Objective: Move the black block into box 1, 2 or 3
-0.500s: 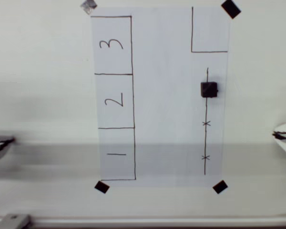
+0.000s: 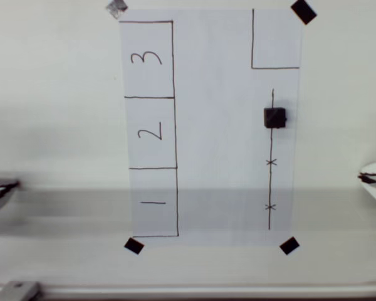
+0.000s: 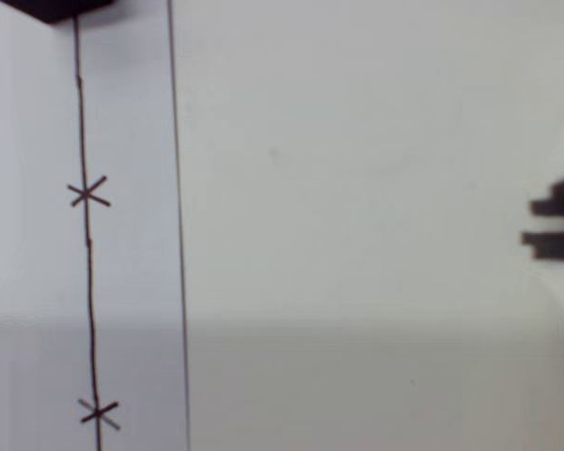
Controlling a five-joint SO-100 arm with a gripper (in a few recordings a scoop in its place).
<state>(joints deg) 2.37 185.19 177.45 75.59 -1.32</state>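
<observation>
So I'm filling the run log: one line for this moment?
black block on drawn line, right side of paper | box 3 empty | gripper at right edge, apart from block

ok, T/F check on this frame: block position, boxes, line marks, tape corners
1. The black block sits on the drawn vertical line. True.
2. The block is inside box 3. False: box 3 holds nothing but its numeral; the block lies across the paper, at the right in the overhead view.
3. Two x marks on the line lie below the block. True.
4. All four paper corners have black tape. False: the top-left tape piece is grey.
</observation>
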